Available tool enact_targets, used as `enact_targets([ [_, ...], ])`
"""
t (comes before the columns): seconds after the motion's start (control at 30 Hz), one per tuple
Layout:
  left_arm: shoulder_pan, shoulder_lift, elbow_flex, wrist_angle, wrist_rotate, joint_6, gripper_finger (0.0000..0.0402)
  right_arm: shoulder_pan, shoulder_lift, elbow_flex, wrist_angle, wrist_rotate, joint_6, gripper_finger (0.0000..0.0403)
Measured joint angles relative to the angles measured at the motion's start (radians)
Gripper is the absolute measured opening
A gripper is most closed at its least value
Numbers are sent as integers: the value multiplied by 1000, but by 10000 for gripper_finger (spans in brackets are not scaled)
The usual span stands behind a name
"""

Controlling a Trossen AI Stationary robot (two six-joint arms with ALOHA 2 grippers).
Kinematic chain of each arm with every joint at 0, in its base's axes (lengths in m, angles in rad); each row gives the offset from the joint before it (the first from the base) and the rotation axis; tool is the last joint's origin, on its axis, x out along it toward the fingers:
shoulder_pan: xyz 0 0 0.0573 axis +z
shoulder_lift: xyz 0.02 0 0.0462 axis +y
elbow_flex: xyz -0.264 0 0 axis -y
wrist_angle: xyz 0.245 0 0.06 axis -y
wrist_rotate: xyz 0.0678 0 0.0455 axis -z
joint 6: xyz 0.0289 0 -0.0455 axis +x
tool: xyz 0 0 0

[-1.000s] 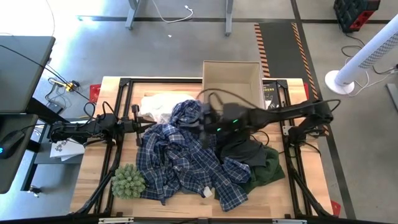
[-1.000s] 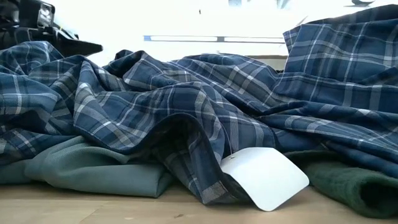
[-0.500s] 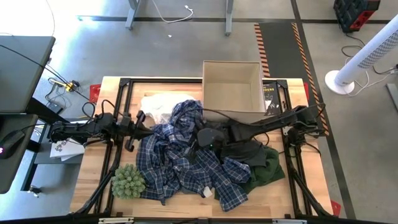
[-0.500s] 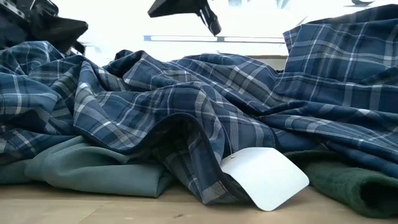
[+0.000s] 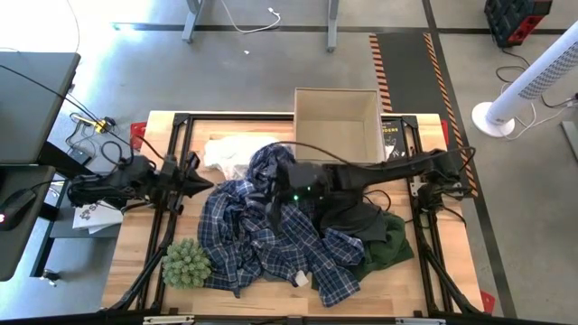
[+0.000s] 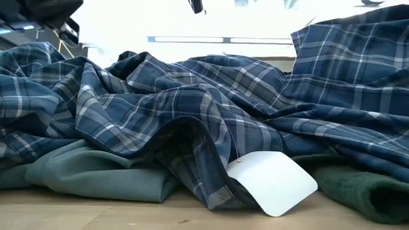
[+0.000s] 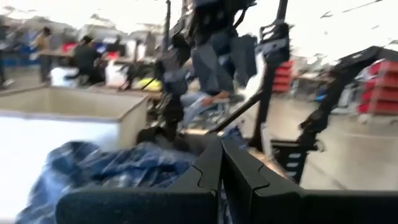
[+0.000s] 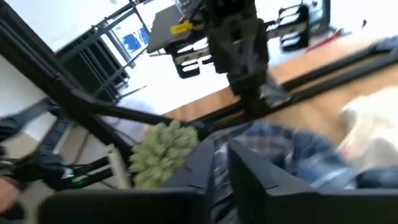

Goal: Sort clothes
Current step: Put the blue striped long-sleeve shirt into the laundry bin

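The blue-and-white plaid shirt (image 5: 271,230) sprawls across the middle of the wooden bench (image 5: 144,262), covering most of the pile. A white garment (image 5: 230,152) lies at the far side of the heap, just beside the open cardboard box (image 5: 337,122) that stands at the bench's far edge. A black garment (image 5: 354,217) sits on the right of the pile with a dark green garment (image 5: 386,246) touching it at the near right. In the low view a grey garment (image 6: 96,176) pokes out from under the plaid shirt's folds, and a white tag (image 6: 273,181) lies on the bench in front of the fabric.

The right end effector (image 5: 274,206) hangs over the centre of the plaid shirt, its arm stretching in from the right above the black garment. In its wrist view the two fingers (image 8: 255,177) stand slightly apart with nothing between them. The left end effector (image 5: 200,181) is at the left edge of the pile, near the plaid shirt's rim; its wrist view shows the fingers (image 7: 245,180) pressed together and empty.

A spiky green plant ball (image 5: 186,262) rests at the near left corner of the bench, just beside the shirt's hem. A white fan (image 5: 533,86) stands on the floor to the right.
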Motion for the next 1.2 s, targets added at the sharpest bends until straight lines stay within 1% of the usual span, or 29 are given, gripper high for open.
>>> enact_targets([
  [0.13,0,0,69,-159,-96,0,7,-17,0,69,-95,11,-119,135],
  [0.2,0,0,76,-169,-137,-12,7,-24,0,78,-137,41,-172,177],
  [0.27,0,0,76,-173,-155,-16,7,-34,11,77,-168,75,-190,217],
  [0.37,0,0,76,-187,-175,-20,7,-50,66,75,-182,93,-203,268],
  [0.43,0,0,76,-200,-196,-29,7,-59,124,73,-180,68,-223,292],
  [0.5,0,0,76,-204,-215,-35,7,-64,183,72,-180,15,-260,304],
  [0.63,0,0,76,-204,-222,-35,7,-64,277,71,-187,-91,-358,307],
  [0.7,0,0,76,-204,-229,-34,7,-64,313,71,-211,-99,-373,302],
  [0.77,0,0,76,-204,-240,-34,7,-64,348,73,-264,-85,-378,290],
  [0.87,0,0,76,-204,-244,-35,7,-64,401,77,-341,-61,-411,252],
  [0.93,0,0,76,-204,-244,-35,7,-61,425,80,-365,-42,-429,209],
  [0.97,0,0,76,-204,-244,-35,7,-59,431,80,-366,-37,-432,181],
  [1.1,0,0,76,-203,-244,-35,7,-53,427,136,-409,-11,-417,46],
  [1.13,0,0,76,-202,-244,-35,7,-52,421,162,-428,-1,-423,27],
  [1.17,0,0,76,-201,-244,-35,7,-52,414,199,-445,8,-430,21],
  [1.2,0,0,76,-199,-244,-35,7,-51,406,243,-455,24,-433,23],
])
